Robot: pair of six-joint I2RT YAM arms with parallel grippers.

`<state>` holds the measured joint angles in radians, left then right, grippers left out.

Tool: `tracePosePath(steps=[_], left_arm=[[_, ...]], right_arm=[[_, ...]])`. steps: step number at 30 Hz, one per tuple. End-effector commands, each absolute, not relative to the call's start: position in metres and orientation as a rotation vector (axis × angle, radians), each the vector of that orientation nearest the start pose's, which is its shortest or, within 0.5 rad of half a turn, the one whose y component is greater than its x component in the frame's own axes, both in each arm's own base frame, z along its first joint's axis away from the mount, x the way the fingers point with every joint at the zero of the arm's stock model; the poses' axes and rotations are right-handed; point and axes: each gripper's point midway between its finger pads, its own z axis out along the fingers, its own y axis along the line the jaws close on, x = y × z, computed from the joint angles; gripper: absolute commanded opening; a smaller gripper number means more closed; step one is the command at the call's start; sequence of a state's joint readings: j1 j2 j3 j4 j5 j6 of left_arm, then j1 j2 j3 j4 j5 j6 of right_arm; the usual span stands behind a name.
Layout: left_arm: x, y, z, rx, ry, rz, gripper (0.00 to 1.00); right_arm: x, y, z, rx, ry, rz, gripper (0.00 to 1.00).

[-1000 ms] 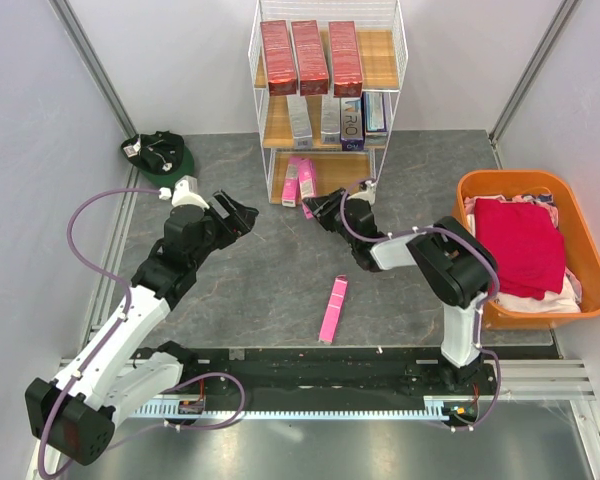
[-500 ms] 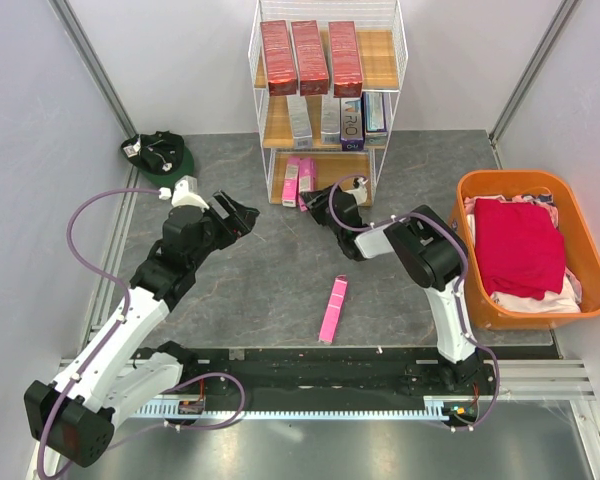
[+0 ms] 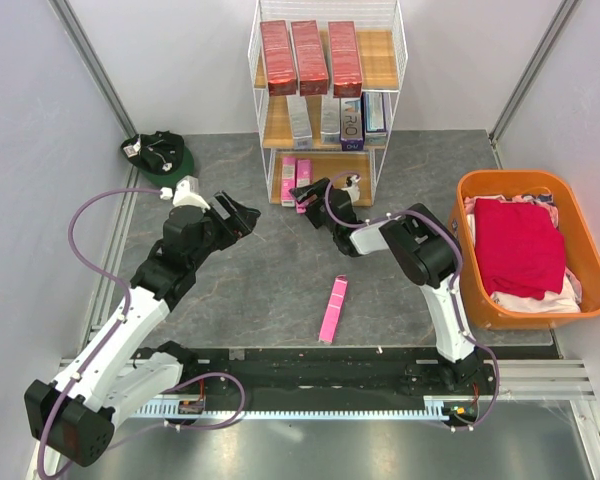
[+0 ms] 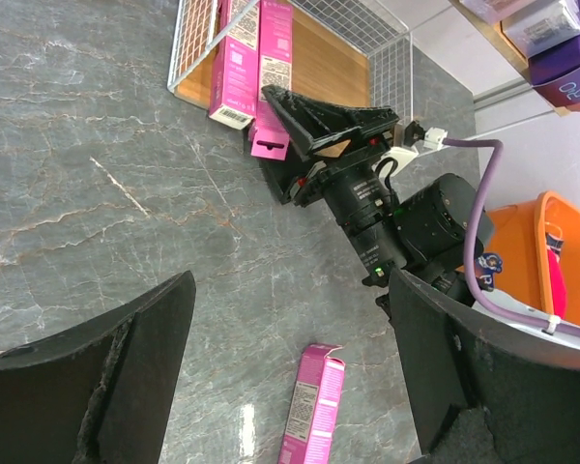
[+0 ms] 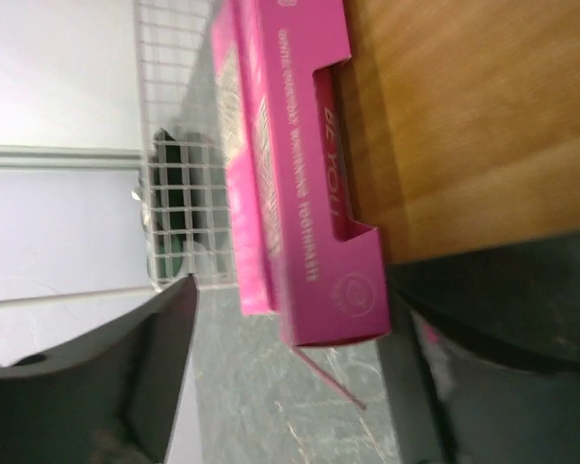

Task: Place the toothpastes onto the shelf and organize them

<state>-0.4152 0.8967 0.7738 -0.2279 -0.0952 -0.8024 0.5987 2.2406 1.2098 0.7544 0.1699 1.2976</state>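
Your grey marbled bench [image 3: 270, 280] fills the overhead view. At its upper centre stands the tall white wire-frame shelf with three light wooden boards [image 3: 378, 62]. At the right edge sits the orange plastic tub [image 3: 510, 175], holding a folded red cloth [image 3: 520, 240].

Your left tool [image 3: 237, 213] hovers left of centre. Its fingers are spread wide and grip nothing (the left wrist view shows the bench between them, with the loose pink box lying on it). Your right tool [image 3: 313, 195] reaches to the left end of the shelf's lowest board, also with its fingers apart. In the right wrist view a pink box sits between them, with wire mesh showing in the gap on the frame's left. I cannot tell whether the finger on the frame's right touches the box.

Now the toothpastes:
- **Top board:** the three dark red cardboard boxes [image 3: 309, 57] lie side by side.
- **Middle board:** the silver, blue and purple lettered boxes [image 3: 330, 118] stand in a row.
- **Lowest board:** the two bright pink slim boxes [image 3: 288, 181] stand side by side at its left end. The right-hand one is just at the right tool's tips.
- **Bench:** the third bright pink box [image 3: 333, 308] lies flat at lower centre, well apart from both tools.
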Motion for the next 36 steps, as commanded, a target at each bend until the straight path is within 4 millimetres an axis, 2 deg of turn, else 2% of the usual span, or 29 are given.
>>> tracePosePath(steps=[1, 3, 5, 13, 19, 22, 28, 29, 31, 32, 34, 36], left_arm=[[0.303, -0.15, 0.247, -0.43, 1.894, -0.754, 0.88], [0.303, -0.152, 0.247, -0.424, 1.896, -0.765, 0.88], [0.304, -0.153, 0.246, -0.424, 1.898, -0.771, 0.88], [0.307, -0.16, 0.241, -0.397, 1.923, -0.783, 0.88], [0.307, -0.163, 0.239, -0.354, 1.938, -0.78, 0.88], [0.308, -0.164, 0.238, -0.322, 1.946, -0.766, 0.88], [0.308, -0.182, 0.237, -0.168, 1.985, -0.815, 0.88], [0.306, -0.187, 0.24, -0.139, 1.986, -0.836, 0.88], [0.306, -0.19, 0.236, -0.109, 2.003, -0.84, 0.88], [0.305, -0.191, 0.235, -0.096, 2.008, -0.846, 0.88], [0.305, -0.193, 0.234, -0.09, 2.014, -0.85, 0.88], [0.306, -0.196, 0.231, -0.077, 2.02, -0.864, 0.88]], right_arm=[[0.479, 0.341, 0.046, 0.785, 1.955, 1.037, 0.88], [0.477, 0.338, 0.05, 0.763, 1.971, 1.009, 0.93], [0.473, 0.332, 0.046, 0.751, 1.998, 0.957, 0.98], [0.454, 0.322, 0.05, 0.71, 2.013, 0.942, 0.98], [0.427, 0.315, 0.063, 0.627, 2.036, 0.979, 0.98], [0.411, 0.309, 0.072, 0.577, 2.05, 0.993, 0.98], [0.376, 0.291, 0.094, 0.458, 2.058, 0.982, 0.98], [0.37, 0.286, 0.105, 0.439, 2.044, 0.981, 0.98], [0.364, 0.275, 0.111, 0.421, 2.043, 0.934, 0.98], [0.359, 0.268, 0.126, 0.393, 2.011, 0.927, 0.98], [0.352, 0.257, 0.132, 0.382, 2.011, 0.874, 0.98], [0.343, 0.245, 0.149, 0.343, 1.987, 0.839, 0.98]])
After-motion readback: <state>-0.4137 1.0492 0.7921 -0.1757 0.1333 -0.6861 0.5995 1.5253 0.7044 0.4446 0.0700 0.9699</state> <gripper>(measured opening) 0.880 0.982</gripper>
